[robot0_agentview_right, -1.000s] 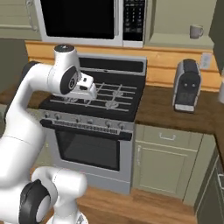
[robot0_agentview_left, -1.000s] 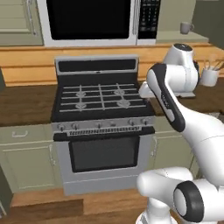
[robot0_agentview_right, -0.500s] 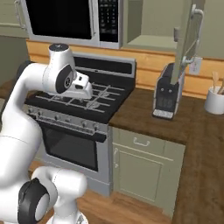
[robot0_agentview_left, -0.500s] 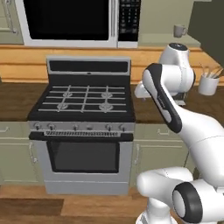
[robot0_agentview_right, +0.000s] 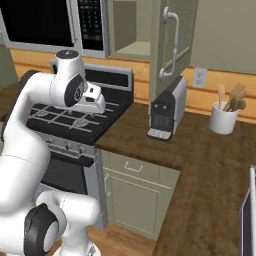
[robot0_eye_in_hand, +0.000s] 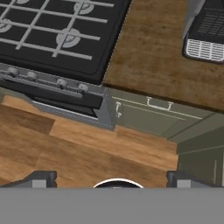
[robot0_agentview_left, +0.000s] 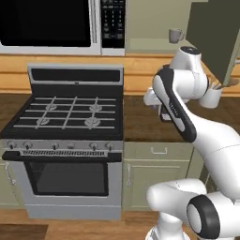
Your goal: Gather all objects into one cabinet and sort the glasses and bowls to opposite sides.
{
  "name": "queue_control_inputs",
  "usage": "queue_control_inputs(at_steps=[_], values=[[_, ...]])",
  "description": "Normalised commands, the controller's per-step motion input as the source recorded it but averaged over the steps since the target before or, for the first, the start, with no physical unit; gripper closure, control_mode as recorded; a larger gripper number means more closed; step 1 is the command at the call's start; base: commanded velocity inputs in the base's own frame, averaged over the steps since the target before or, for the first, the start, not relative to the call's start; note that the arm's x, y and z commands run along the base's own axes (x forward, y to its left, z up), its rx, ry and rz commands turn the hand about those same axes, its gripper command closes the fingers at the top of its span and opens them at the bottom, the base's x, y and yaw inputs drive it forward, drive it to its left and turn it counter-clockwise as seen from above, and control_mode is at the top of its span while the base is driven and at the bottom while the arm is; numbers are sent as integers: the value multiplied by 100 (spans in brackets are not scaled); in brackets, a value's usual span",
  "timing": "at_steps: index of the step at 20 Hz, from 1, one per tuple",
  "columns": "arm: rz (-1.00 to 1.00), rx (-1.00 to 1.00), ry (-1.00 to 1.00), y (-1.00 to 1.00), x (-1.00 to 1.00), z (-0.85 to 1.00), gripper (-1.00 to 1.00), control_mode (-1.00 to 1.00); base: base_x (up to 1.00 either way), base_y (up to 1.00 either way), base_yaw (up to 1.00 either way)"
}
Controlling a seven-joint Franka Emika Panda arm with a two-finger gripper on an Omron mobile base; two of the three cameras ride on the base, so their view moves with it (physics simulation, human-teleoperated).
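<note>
The hand (robot0_eye_in_hand: 111, 177) has its two fingers wide apart and holds nothing. It hangs over the floor by the stove (robot0_eye_in_hand: 57, 33), pointing down at the wooden floor (robot0_eye_in_hand: 153, 57). Up high, one grey mug (robot0_agentview_left: 176, 35) sits on the shelf of the cabinet (robot0_agentview_right: 131, 48), whose door (robot0_agentview_right: 172, 42) stands open. I think the arm could bump that open door, or the coffee machine (robot0_agentview_right: 165, 111), when it swings up. No words can be read anywhere.
</note>
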Motion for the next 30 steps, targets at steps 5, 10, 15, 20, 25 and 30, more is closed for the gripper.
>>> queue_control_inputs(at_steps=[5,10,15,20,25,30], values=[[0,0,0,0,0,0,-100,100,35,-24,-12],[0,0,0,0,0,0,-100,100,79,-49,-29],[0,0,0,0,0,0,-100,100,92,-43,-20],[0,0,0,0,0,0,-100,100,55,-3,-22],[0,0,0,0,0,0,-100,100,36,-1,-28],[0,0,0,0,0,0,-100,100,54,-4,-20]])
